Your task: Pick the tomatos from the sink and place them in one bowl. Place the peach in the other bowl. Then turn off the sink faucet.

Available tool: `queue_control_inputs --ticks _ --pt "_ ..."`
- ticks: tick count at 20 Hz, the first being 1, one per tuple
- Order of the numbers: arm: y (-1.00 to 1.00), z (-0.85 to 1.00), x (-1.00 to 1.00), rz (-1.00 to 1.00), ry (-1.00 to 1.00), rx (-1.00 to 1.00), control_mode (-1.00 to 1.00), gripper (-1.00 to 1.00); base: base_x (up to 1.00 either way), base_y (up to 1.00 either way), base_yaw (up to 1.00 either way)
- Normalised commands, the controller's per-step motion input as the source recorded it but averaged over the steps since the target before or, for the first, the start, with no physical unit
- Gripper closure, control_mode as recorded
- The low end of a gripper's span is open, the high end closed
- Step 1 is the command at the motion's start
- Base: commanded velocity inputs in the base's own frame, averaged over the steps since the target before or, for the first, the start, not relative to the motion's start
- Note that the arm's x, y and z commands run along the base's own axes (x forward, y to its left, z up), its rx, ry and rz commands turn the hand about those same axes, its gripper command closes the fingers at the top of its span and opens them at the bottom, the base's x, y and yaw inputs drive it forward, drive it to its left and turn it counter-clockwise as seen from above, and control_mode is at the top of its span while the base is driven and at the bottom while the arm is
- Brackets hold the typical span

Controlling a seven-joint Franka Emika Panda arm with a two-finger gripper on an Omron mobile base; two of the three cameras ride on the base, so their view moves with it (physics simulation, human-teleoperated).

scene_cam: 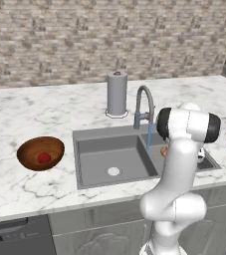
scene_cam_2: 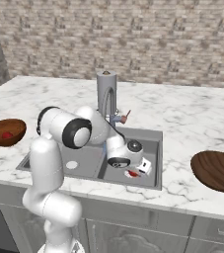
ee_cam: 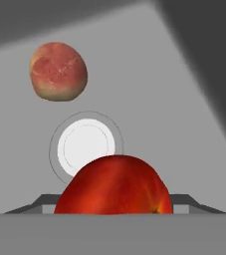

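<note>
Bright, even rendered light; soft shadows, sharp.

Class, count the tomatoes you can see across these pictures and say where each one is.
2. One tomato lies in the left bowl; the other tomato is in the sink, at the gripper.

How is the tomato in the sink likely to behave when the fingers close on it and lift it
The tomato looks round and glossy, so it could slip or squirt out of a light pinch. On the smooth sink floor it would probably roll if nudged, perhaps toward the peach. It looks small, so likely light to lift.
</note>
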Motion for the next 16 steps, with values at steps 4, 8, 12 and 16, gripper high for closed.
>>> queue_control_inputs --ticks 4,8,12,16 --pt "0.00 0.75 0.03 0.00 0.03 0.00 -1.00 1.00 0.00 0.00 0.00" --pt "0.00 0.78 0.00 0.00 0.00 0.00 -1.00 1.00 0.00 0.00 0.00" --pt "0.00 0.71 0.00 0.00 -0.04 0.00 -1.00 1.00 0.00 0.00 0.00" --pt "0.00 0.67 -0.06 0.01 -0.01 0.00 -1.00 1.00 0.00 0.00 0.00"
